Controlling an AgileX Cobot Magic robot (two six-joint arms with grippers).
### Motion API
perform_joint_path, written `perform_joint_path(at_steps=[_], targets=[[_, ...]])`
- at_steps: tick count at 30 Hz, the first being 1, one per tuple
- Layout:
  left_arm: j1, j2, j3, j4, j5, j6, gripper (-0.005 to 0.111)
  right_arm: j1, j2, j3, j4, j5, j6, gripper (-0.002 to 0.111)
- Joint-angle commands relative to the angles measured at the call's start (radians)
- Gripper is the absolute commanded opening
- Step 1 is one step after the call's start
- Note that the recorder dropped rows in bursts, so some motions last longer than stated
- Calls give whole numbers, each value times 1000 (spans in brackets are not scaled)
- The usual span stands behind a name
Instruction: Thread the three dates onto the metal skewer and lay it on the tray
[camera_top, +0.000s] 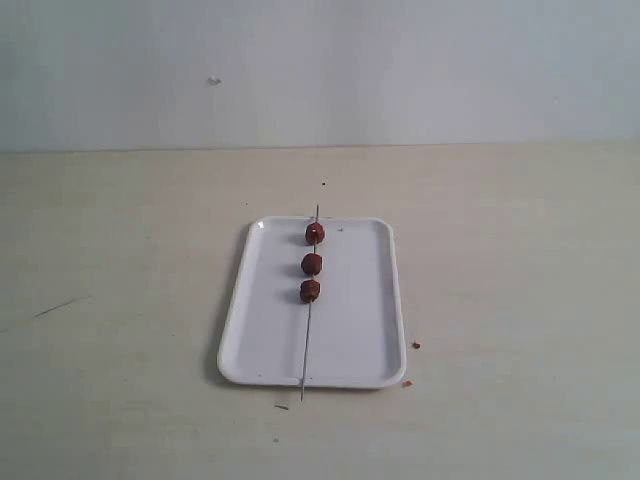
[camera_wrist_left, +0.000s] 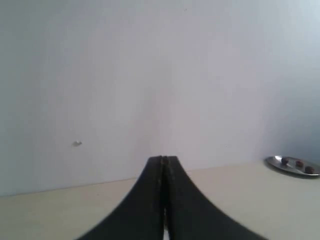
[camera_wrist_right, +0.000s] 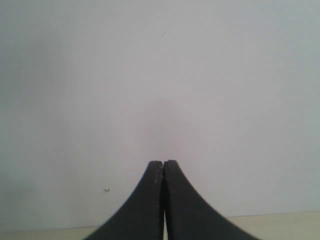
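The white tray (camera_top: 350, 340) lies in the middle of the table in the exterior view. The metal skewer (camera_top: 306, 345) rests along it, with both ends sticking a little past the rim. The three dates (camera_top: 312, 264) are threaded on its far half, spaced apart. Neither arm shows in the exterior view. My left gripper (camera_wrist_left: 163, 159) is shut on nothing and points at the wall; a round metal plate with small dark red things sits far off to its side. My right gripper (camera_wrist_right: 163, 162) is also shut and empty, facing the bare wall.
Small reddish crumbs (camera_top: 416, 345) lie on the beige table beside the tray's near right corner. A thin scrap (camera_top: 282, 405) lies just in front of the tray. A dark scratch (camera_top: 55, 307) marks the table at the left. A pale wall stands behind.
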Motion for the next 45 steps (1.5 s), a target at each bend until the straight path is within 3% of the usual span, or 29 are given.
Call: perform_joint_path(at_steps=[1,5,11,16,18,21,23,25,29,45], targets=[[-1,-5,3,2,3,3,0,2,-4,7,-7,4,2,0],[7,-10,3,24,8,32,0,2,-4,7,-7,4,2,0],[237,-86,3,23,360,90,0,2,-4,7,-7,4,2,0],[403,-86,3,19,416,79,0,2,-4,7,-7,4,2,0],[432,-86,3,3,419,79,0,2,-4,7,-7,4,2,0],[432,-86,3,3,470,76,0,2,-4,7,-7,4,2,0],[432,-86,3,99,585,22,0,2,-4,7,-7,4,2,0],[432,-86,3,190,574,-182,0,2,-4,7,-7,4,2,0],[432,-86,3,331,571,-221,0,2,-4,7,-7,4,2,0],[432,-86,3,331,571,-219,0,2,-4,7,-10,4,-3,0]])
